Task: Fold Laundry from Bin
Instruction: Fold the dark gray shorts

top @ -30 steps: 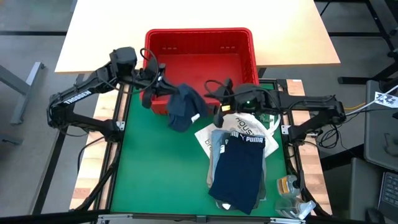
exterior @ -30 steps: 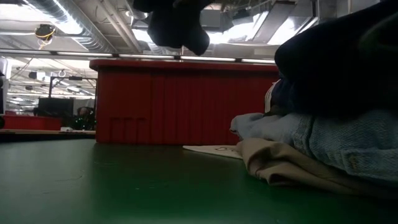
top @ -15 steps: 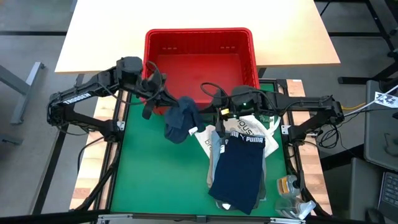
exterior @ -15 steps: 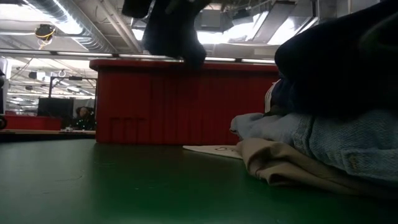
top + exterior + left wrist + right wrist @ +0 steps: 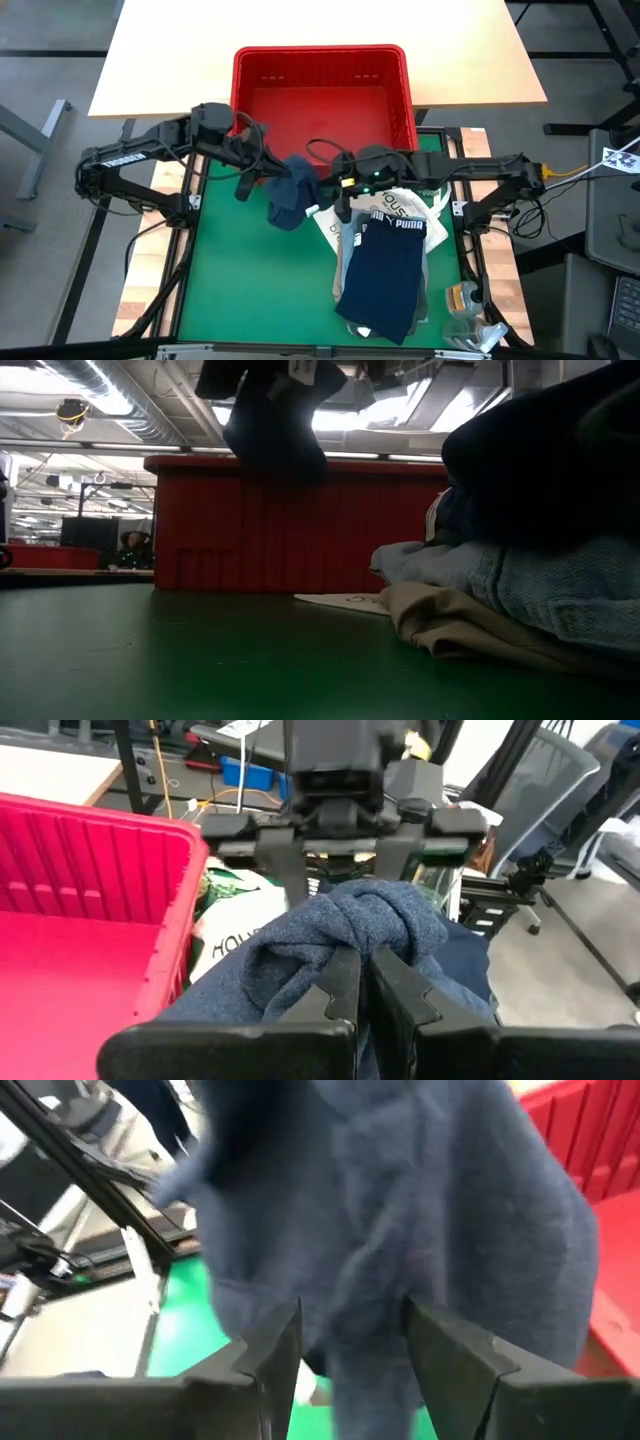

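Observation:
A dark blue-grey garment [image 5: 290, 195] hangs bunched above the green mat, just in front of the red bin [image 5: 320, 95]. My left gripper [image 5: 267, 177] is shut on its top. My right gripper [image 5: 338, 194] faces it from the table's right, open, with one finger on either side of the hanging cloth [image 5: 400, 1230]. In the low view the garment [image 5: 275, 420] hangs clear of the mat. The other laundry lies piled on the mat's right half, with navy shorts [image 5: 385, 275] on top. My left gripper pinches a bunched knot of cloth at the garment's top [image 5: 365, 925] between its two fingers, several layers gathered together. The fingers come from the table's left, slanting slightly down. The garment hangs slack below them, clear of the mat. My right gripper: I cannot tell whether its fingers [image 5: 455, 1355] touch the cloth.
A white printed tote bag [image 5: 400, 210] lies under the shorts. Light blue cloth [image 5: 530, 590] and beige cloth [image 5: 460, 625] show low in the pile. The mat's left half [image 5: 250, 280] is bare green. Small items [image 5: 465, 300] sit at the near right corner.
My left gripper has carried the garment from the bin's front wall toward the table's near edge and a little down; the garment still hangs slack and now sits lower. My right gripper has moved left toward the garment, rolled at the wrist, and sunk a little.

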Available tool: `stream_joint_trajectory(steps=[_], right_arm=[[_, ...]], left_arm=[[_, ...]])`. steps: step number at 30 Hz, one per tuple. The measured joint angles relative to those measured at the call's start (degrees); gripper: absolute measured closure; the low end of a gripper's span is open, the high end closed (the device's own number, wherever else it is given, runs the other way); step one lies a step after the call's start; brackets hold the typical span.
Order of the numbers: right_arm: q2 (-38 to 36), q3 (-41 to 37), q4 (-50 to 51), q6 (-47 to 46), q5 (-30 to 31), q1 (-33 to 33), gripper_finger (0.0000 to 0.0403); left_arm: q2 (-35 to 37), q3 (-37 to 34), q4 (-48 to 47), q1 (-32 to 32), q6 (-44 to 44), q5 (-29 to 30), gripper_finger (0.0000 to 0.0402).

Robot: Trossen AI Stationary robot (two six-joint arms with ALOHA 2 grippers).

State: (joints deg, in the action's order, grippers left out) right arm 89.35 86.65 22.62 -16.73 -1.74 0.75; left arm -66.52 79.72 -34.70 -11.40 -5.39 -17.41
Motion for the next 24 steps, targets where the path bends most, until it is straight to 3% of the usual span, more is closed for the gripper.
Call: stream_joint_trajectory(steps=[11, 15, 20, 24], right_arm=[[2.84, -0.04, 0.04, 0.02, 1.14, 0.02, 0.0235], [2.81, -0.04, 0.27, -0.66, 1.07, 0.02, 0.0284], [2.81, -0.04, 0.38, -1.15, -2.8, 0.02, 0.0382], [2.81, -0.04, 0.41, -2.51, -4.79, 1.26, 0.0383]], left_arm=[[-0.24, 0.0, -0.5, 3.22, 0.0, 0.48, 0.0397], [-0.24, 0.0, -0.57, 3.39, -0.02, 0.29, 0.0397], [-0.24, 0.0, -1.2, 3.37, -0.22, 0.63, 0.0396], [-0.24, 0.0, -2.76, 3.34, -0.44, 1.5, 0.0374]])
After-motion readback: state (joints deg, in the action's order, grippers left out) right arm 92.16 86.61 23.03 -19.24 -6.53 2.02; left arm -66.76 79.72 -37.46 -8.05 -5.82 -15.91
